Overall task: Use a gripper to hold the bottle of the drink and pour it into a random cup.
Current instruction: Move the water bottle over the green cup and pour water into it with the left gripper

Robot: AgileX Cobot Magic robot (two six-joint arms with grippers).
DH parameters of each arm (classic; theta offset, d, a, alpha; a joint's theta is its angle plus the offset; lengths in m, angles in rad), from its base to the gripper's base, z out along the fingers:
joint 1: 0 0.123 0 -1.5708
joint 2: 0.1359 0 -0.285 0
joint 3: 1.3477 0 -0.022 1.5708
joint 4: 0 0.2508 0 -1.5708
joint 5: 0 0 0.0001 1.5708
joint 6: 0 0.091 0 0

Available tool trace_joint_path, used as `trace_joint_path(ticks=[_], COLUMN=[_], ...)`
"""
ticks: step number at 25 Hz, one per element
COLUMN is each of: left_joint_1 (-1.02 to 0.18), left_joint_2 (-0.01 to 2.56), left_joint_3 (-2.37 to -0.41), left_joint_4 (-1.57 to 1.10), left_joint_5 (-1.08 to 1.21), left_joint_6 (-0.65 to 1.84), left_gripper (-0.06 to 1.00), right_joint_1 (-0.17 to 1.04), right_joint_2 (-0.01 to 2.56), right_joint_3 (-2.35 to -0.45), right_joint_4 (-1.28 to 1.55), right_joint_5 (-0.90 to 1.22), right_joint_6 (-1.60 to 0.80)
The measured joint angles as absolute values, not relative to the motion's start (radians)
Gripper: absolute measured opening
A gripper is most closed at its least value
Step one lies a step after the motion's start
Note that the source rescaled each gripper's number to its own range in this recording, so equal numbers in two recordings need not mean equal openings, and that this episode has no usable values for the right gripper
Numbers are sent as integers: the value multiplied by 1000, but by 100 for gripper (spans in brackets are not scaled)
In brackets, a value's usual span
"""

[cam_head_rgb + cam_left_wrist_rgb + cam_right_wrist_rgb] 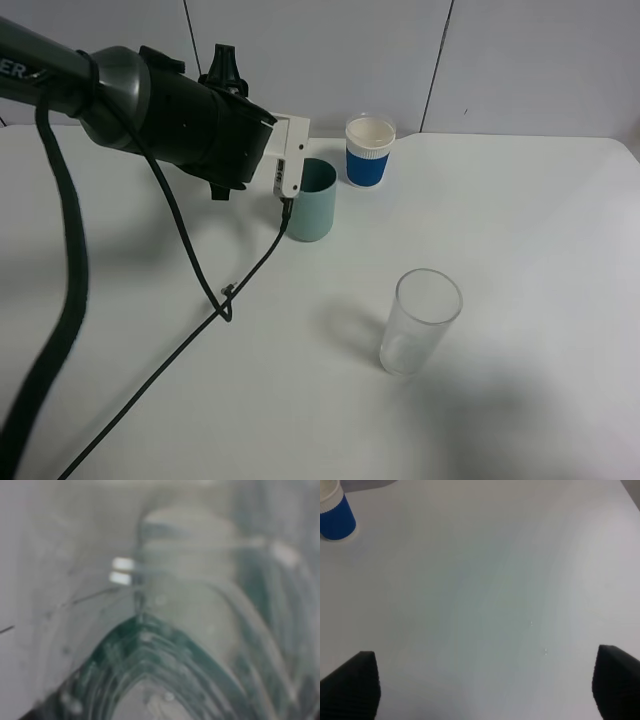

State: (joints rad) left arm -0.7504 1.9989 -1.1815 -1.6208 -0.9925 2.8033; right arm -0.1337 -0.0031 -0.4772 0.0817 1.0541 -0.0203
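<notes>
While no stream of drink shows, the pickup part looks done. The left end effector (290, 160) hangs over the far left of the surface (520, 230) with its white camera mount right at the left rim of the teal cup (312, 205), and it is closed. From the high camera the bottle is hidden behind the bulky black body, whose black cable (180, 250) trails toward the near edge. In the left wrist view the bottle of the drink (150, 650) fills the whole picture as blurred clear plastic with bands of dark green label. I judge, then, that the jaws are clamped on it, up off the surface beside the cup.

Which way its neck points I cannot read for sure. My guess is that its long axis leans toward the cup and is not upright. Whether any drink is in the cup I cannot tell, as its inside is dark. What is left, as I judge it, is to tip the bottle over the cup's mouth, pour, and right it again.

Further right and farther back stands the white-and-blue cup (369, 152). Nearer is the clear glass (418, 322), and both are well apart from the action. The right end effector (483, 685) shows only in its own view, fingers spread wide over bare surface, holding nothing.
</notes>
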Motion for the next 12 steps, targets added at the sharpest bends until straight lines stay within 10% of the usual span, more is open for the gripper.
trace_joint_path(ticks=[12], left_joint_1=[-750], left_joint_2=[1999], left_joint_3=[-1182], left_joint_4=[-1622], left_joint_5=[-997], left_joint_6=[2838], left_gripper=[0], right_joint_1=[-134], right_joint_2=[-3], right_joint_3=[-477], right_joint_4=[82], right_joint_5=[1054], right_joint_6=[-20])
